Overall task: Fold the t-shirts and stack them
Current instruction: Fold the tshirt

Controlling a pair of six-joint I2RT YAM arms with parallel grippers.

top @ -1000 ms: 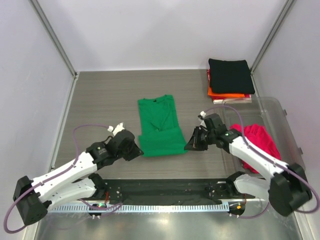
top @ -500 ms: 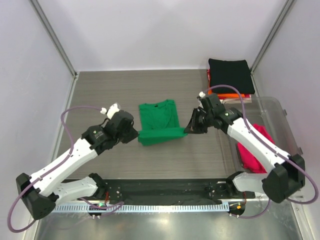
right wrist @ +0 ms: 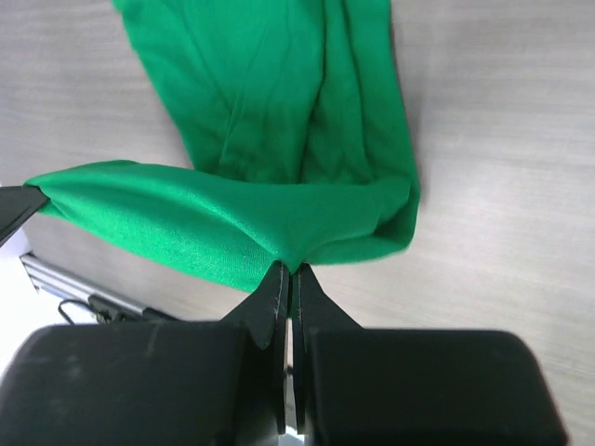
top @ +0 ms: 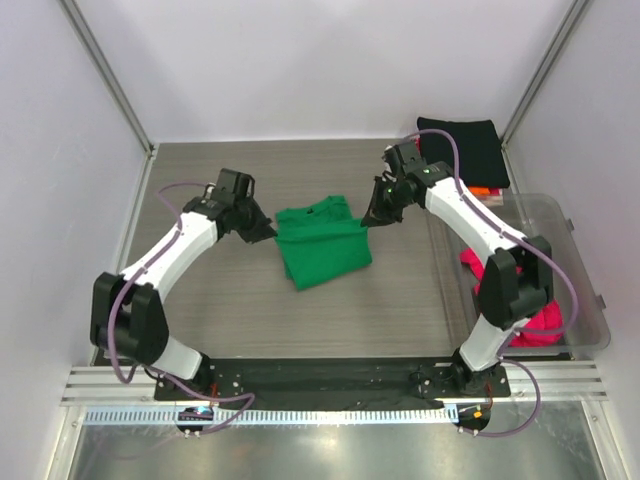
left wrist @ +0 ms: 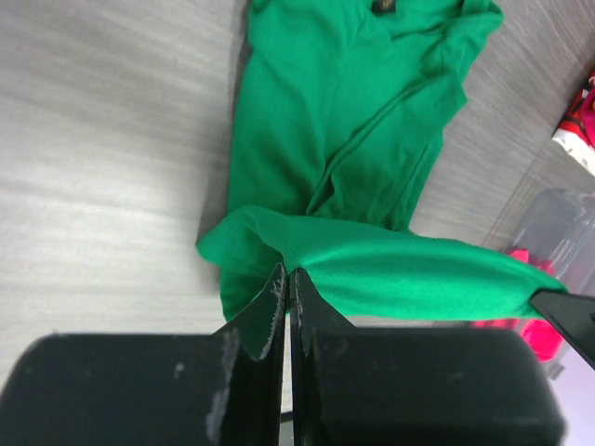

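Two grips: left tool and right tool each clenched the green t-shirt, stretching its lifted edge taut for an even fold.

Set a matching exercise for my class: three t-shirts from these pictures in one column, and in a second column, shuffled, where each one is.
Column one
1. green t-shirt
2. black t-shirt
3. pink t-shirt

Column two
A. inside the clear plastic bin
B. on top of the folded pile at the far right
C. pinched by the left tool and the right tool, mid-table

Pairs: 1-C, 2-B, 3-A
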